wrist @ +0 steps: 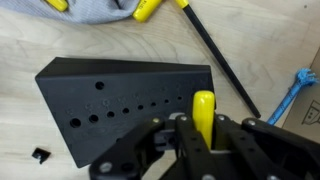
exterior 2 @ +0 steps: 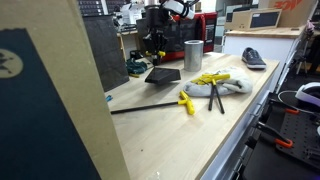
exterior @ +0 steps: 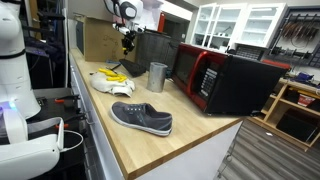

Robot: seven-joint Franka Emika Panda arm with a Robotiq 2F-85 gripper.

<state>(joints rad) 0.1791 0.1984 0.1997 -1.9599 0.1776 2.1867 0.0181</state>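
Nothing legible in any view. Black drilled block (wrist: 110, 95) just ahead of my gripper (wrist: 203, 130): faint marks above its holes, too blurred to read.

Bright yellow on the tool handle (wrist: 203, 112). Matt black on the block (wrist: 120, 85), dotted with small round holes. Grey on the cloth (wrist: 90, 10). Pale wood grain on the tabletop (wrist: 25, 125). Slate grey with white sole on the shoe (exterior: 142, 118).
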